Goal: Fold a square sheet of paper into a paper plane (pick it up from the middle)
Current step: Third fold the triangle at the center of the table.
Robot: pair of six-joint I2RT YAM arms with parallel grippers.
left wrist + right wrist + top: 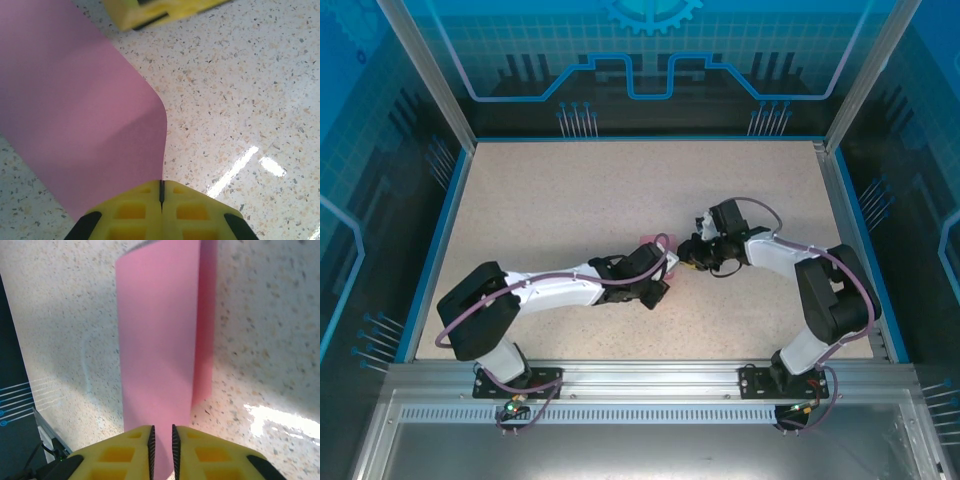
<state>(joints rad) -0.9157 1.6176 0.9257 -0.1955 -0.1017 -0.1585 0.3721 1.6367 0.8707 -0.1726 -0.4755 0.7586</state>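
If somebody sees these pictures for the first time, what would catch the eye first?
The pink square sheet of paper stands out most, bent between the two arms where they meet at the middle of the speckled table. The yellow left gripper is shut on the sheet's edge. From the other side, the sheet lies just beyond the fingertips of the right gripper.

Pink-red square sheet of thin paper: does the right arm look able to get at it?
Probably yes: the pink-red paper sheet stands just beyond the narrowly parted fingers of the right gripper, with nothing in front; the left gripper pinches it.
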